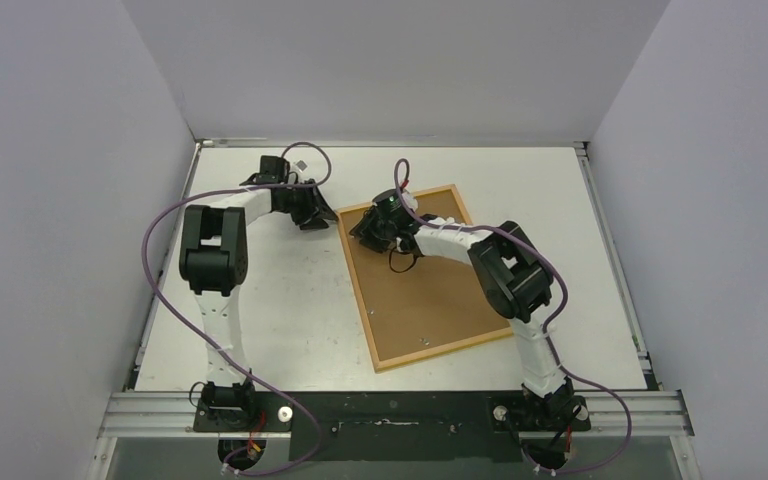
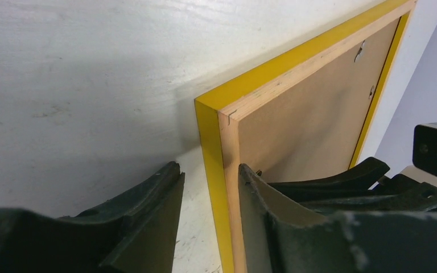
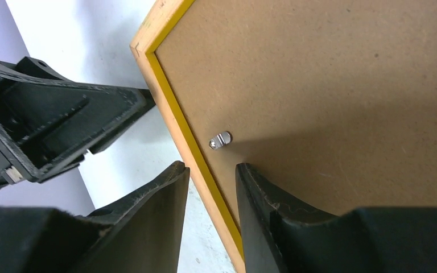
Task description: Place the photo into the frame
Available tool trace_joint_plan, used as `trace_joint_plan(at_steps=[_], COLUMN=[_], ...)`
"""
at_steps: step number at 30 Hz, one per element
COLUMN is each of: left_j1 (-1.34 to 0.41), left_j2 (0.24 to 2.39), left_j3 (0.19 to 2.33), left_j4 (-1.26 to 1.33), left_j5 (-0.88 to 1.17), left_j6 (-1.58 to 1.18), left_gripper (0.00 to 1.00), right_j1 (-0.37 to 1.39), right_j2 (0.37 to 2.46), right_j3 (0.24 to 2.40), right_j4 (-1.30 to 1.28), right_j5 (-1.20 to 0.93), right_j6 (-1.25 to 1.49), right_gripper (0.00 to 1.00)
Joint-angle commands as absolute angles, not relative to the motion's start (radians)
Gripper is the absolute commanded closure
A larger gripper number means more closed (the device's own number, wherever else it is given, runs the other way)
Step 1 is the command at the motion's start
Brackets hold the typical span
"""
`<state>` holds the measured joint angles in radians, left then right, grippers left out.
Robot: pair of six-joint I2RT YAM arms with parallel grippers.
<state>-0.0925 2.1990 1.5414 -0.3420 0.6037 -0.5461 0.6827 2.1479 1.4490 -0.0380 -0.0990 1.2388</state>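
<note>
The frame (image 1: pixel 358 290) lies face down on the table, its wooden back edge up and yellow border (image 2: pixel 213 148) at the side, with a brown backing board (image 1: pixel 430 290) inside it. The photo is out of view. Both grippers are at the frame's far left corner. My left gripper (image 2: pixel 209 166) is open and straddles the frame's edge, its left finger clear of the yellow side. My right gripper (image 3: pixel 210 166) is also open astride the frame's rim (image 3: pixel 160 91), one finger over the table and one over the board. In the top view they appear as left gripper (image 1: pixel 315 215) and right gripper (image 1: pixel 368 232).
Small metal tabs (image 3: pixel 220 139) sit on the backing board near the rim. The left gripper's black body (image 3: pixel 91 119) is close beside the right one. White walls enclose the table on three sides.
</note>
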Motion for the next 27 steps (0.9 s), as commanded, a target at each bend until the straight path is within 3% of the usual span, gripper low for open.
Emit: trace_joint_plan(at_steps=[1,12,27], left_j1=[-0.107,-0.109,-0.106], left_j2=[2.158,2.205,2.265], left_j3=[1.533,1.559,1.584], left_j4=[-0.340,-0.386,-0.422], left_j5=[0.621,0.638,0.670], left_j6=[-0.546,-0.538,-0.581], left_gripper=[0.63,0.82,0.85], right_j1=[0.689,0.680,0.649], right_j2=[2.180,2.146,2.263], right_j3=[1.478,1.547,1.744], right_j4=[-0.022,0.004,-0.109], right_j5=[-0.053,-0.129,-0.231], right_j6=[1.223,0.854,0.583], right_gripper=[0.62,0.63,0.61])
